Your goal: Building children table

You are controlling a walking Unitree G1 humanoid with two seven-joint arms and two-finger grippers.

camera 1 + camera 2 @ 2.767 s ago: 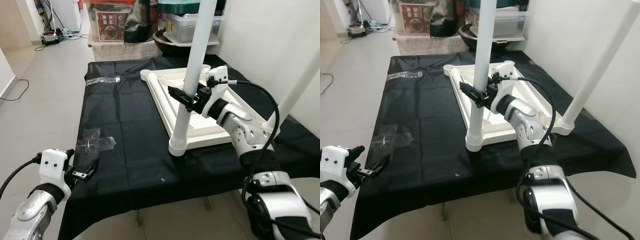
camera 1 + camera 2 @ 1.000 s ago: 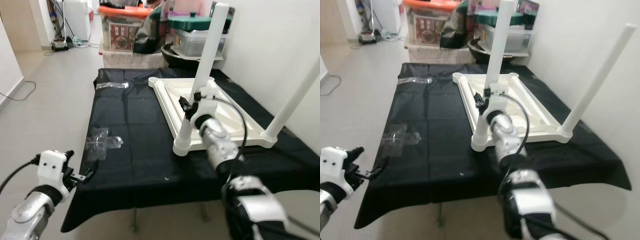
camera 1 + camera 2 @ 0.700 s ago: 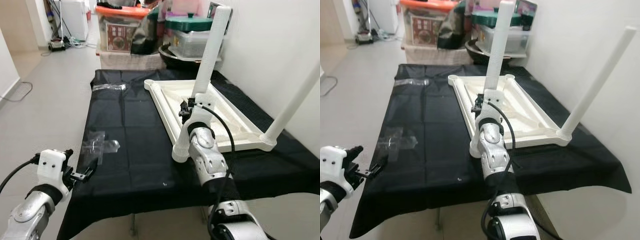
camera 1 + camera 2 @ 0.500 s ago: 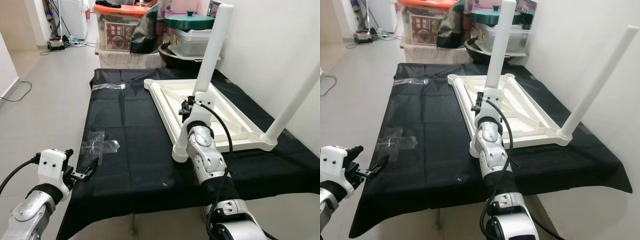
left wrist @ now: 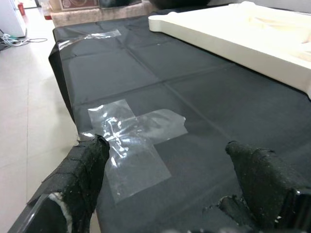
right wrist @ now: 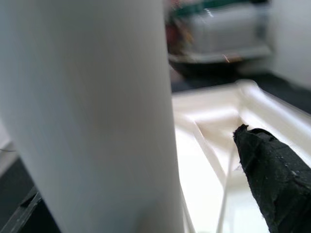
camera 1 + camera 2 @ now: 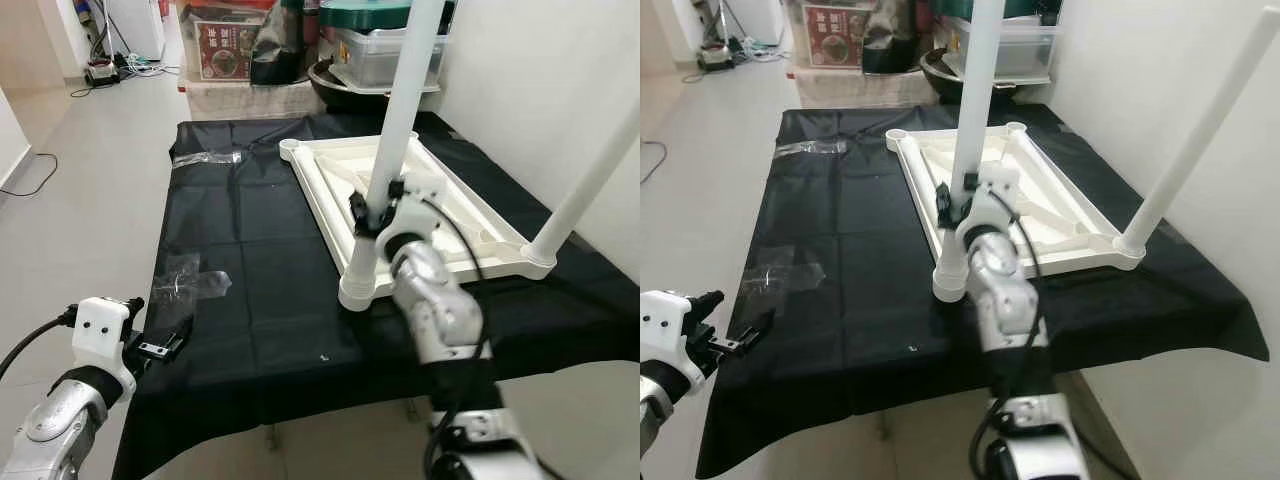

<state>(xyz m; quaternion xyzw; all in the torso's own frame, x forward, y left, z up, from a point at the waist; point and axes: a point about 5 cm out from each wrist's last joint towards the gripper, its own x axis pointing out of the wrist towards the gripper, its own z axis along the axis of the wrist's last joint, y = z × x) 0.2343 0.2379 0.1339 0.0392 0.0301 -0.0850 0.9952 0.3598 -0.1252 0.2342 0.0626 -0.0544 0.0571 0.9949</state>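
Observation:
An upside-down white tabletop (image 7: 320, 200) lies on a black cloth (image 7: 260, 330). One white leg (image 7: 385, 150) stands upright in its near corner, and a second leg (image 7: 590, 180) stands in the right corner. My right gripper (image 7: 366, 212) reaches around the near leg at about a third of its height. In the right wrist view the leg (image 6: 97, 111) sits between the fingers, with a gap to the right finger (image 6: 277, 184). My left gripper (image 7: 160, 345) hangs open and holds nothing by the cloth's front left edge, its fingers (image 5: 87, 170) apart.
Clear tape (image 7: 185, 280) lies on the cloth near the left gripper, and another strip (image 7: 205, 158) lies at the far left. Storage boxes (image 7: 240, 45) and a lidded bin (image 7: 375, 50) stand behind the table. A wall runs along the right; open floor lies left.
The camera has shifted and tilted. My right forearm has swung from the right side to in front of the leg, with the gripper staying at the leg. The left gripper has not moved.

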